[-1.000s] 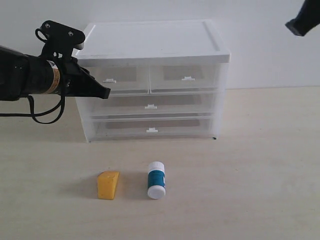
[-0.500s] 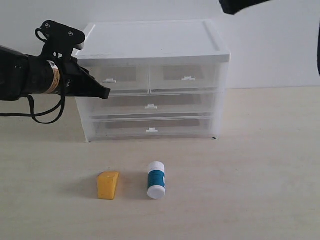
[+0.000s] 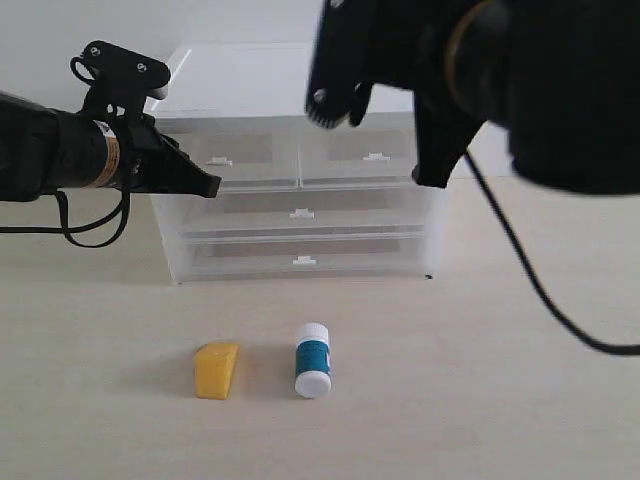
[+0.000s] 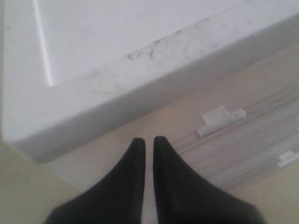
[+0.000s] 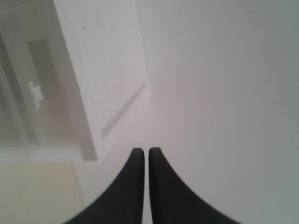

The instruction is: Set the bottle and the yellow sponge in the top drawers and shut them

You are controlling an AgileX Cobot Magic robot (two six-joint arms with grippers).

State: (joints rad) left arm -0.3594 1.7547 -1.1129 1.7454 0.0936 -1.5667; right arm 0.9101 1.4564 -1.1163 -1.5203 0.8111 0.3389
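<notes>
The bottle (image 3: 313, 359) lies on the table, white cap toward the back. The yellow sponge (image 3: 216, 370) rests just left of it. Behind them stands the cabinet (image 3: 290, 80); its top drawers, left (image 3: 245, 152) and right (image 3: 385, 150), are both pushed in. My left gripper (image 3: 213, 186) (image 4: 145, 139) is shut and empty, level with the left top drawer's lower edge, just below its tab handle (image 3: 220, 161) (image 4: 219, 116). My right arm (image 3: 520, 80) looms large across the cabinet's upper right. My right gripper (image 5: 142, 150) is shut and empty, off the cabinet's top.
Two full-width drawers (image 3: 300, 212) sit shut below the top pair. A white wall stands behind the cabinet. The beige table (image 3: 520, 350) stretches out to the right and in front.
The right arm has swung in from the upper right corner and now covers the cabinet's upper right part. The left arm, bottle and sponge have not moved.
</notes>
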